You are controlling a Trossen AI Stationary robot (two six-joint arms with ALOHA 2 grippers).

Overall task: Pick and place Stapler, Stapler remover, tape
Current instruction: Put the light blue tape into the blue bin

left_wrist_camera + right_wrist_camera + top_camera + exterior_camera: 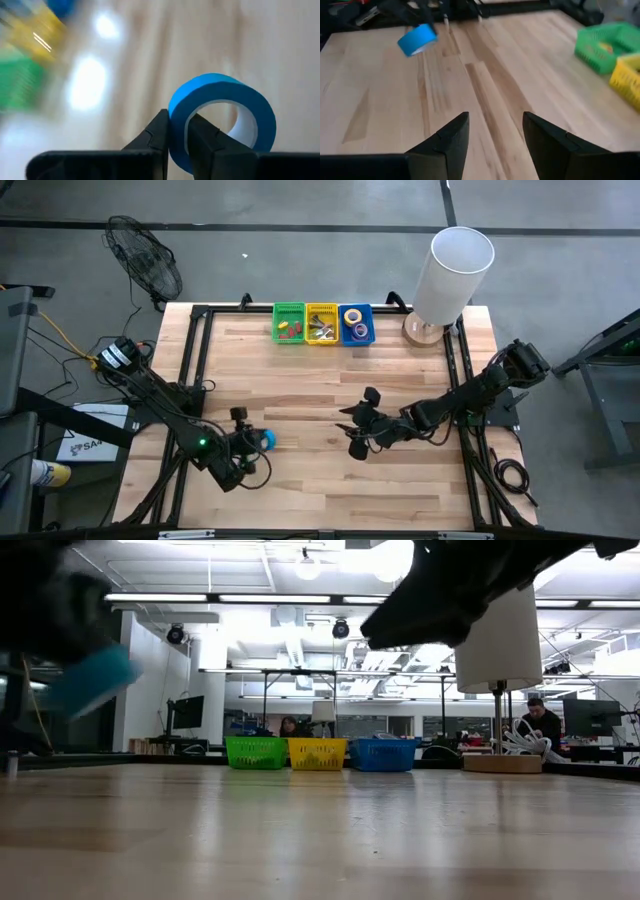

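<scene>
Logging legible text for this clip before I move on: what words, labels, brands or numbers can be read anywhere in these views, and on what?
"SA": the only letters that can be made out, the start of a longer word on a white sheet on the floor beside the table's left edge; the rest is hidden by the frame.
Blue tape roll held in the left gripper: no print visible.
Green basket, yellow basket, blue basket: no labels readable.

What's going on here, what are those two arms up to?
The left pincer is shut on the wall of a blue tape roll, near the front left of the wooden table. The right pincer is open and holds nothing, over the middle of the table. Along the far edge stand a green basket, a yellow basket and a blue basket, the last with tape rolls already in it.
</scene>
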